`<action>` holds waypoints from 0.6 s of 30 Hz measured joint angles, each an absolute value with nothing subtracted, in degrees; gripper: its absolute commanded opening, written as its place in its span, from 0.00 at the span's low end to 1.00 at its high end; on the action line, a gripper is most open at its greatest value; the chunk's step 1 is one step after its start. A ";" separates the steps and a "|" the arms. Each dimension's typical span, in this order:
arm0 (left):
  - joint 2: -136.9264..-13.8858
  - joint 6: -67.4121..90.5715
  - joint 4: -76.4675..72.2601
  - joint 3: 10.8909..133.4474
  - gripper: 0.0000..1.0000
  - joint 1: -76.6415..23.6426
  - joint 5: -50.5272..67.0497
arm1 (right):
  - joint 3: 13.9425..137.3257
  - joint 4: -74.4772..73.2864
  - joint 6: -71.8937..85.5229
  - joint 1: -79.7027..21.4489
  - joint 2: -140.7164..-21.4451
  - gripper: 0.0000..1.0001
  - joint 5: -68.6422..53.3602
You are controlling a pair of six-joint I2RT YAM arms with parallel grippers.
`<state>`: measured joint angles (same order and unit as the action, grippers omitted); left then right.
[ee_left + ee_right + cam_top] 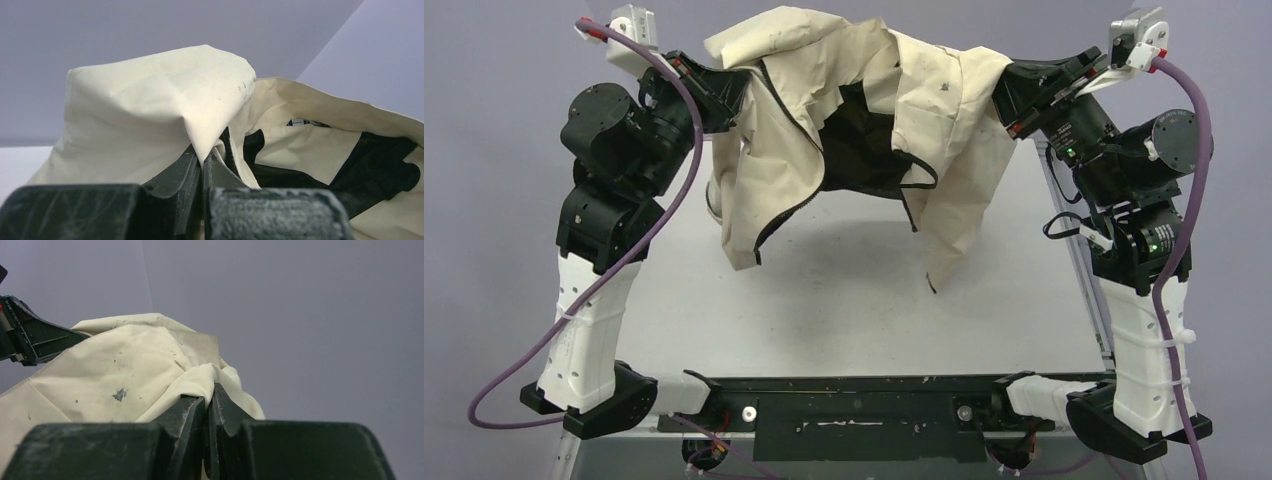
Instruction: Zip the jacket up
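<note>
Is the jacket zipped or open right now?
Open. The jacket hangs between the left gripper and right gripper, front gaping: zipper edges hang apart, dark lining showing between.

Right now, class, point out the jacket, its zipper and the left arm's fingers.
jacket (954,110): top view, beige front panel.
zipper (781,100): top view, dark edge of the front opening.
left fingers (180,175): left wrist view, both fingers pinching fabric.
</note>
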<state>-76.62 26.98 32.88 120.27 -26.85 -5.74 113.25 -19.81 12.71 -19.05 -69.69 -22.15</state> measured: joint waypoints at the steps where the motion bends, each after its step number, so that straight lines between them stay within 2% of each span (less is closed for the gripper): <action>1: -76.31 27.38 33.32 120.27 0.00 -26.85 -6.28 | 113.58 -20.14 12.75 -19.05 -69.69 0.00 -22.85; 13: -66.37 36.77 40.05 119.66 0.00 -26.85 -12.36 | 111.61 -24.34 20.69 -19.05 -65.39 0.00 -30.04; 18: -61.87 40.05 37.76 109.43 0.00 -26.85 -15.73 | 103.11 -24.03 21.98 -19.05 -62.70 0.00 -29.21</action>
